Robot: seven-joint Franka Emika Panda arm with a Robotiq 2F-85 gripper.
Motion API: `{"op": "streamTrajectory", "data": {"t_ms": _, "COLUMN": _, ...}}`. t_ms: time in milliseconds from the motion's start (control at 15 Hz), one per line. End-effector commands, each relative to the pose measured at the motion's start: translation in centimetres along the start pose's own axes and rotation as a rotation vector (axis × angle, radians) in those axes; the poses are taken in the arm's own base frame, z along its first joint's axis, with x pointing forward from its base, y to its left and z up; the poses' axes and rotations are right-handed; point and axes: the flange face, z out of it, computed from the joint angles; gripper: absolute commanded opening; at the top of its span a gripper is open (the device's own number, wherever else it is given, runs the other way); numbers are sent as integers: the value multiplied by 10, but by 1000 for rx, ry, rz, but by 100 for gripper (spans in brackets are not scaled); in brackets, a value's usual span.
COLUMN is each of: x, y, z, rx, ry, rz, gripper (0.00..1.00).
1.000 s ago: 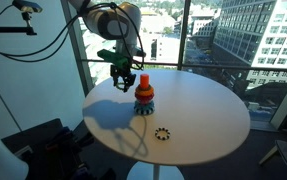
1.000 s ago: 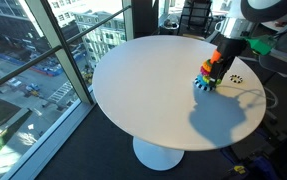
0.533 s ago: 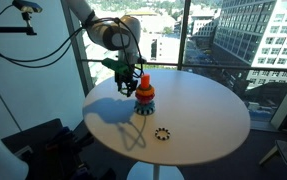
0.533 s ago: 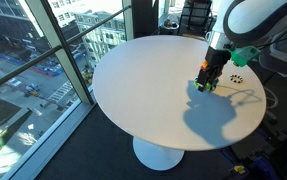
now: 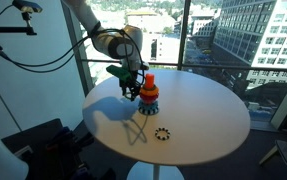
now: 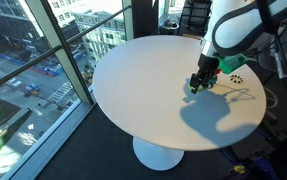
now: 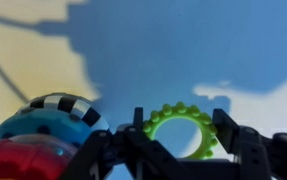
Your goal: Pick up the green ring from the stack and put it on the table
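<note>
White round table point(image 5: 208, 125) by the windows: the gripper point(image 7: 182, 128) is clamped on the green ring point(image 7: 183, 111), low beside the stack point(image 5: 148, 96). I'd lower until it touches down, then release gently.

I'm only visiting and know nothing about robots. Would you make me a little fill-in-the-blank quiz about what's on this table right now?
1. The gripper is closed on a cog-edged ring whose colour is ____.
2. In the wrist view, the stack stands to the ____ of that ring.
3. The dotted ring lies apart from the stack on a round table whose top is ____.

Missing words: green; left; white.
</note>
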Motion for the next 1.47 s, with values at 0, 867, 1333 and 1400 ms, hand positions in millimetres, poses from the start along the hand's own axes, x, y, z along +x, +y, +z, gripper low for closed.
{"op": "streamTrajectory", "data": {"t_ms": 0, "x": 11, "y": -5, "z": 10, "rx": -29, "ry": -4, "rz": 14, "gripper": 44}}
{"op": "streamTrajectory", "data": {"t_ms": 867, "x": 14, "y": -8, "z": 10, "rx": -51, "ry": -43, "rz": -8, "gripper": 100}}
{"op": "streamTrajectory", "data": {"t_ms": 1333, "x": 7, "y": -8, "z": -39, "rx": -70, "ry": -64, "rz": -19, "gripper": 100}}
{"op": "streamTrajectory", "data": {"t_ms": 1400, "x": 6, "y": -7, "z": -48, "rx": -74, "ry": -71, "rz": -17, "gripper": 100}}
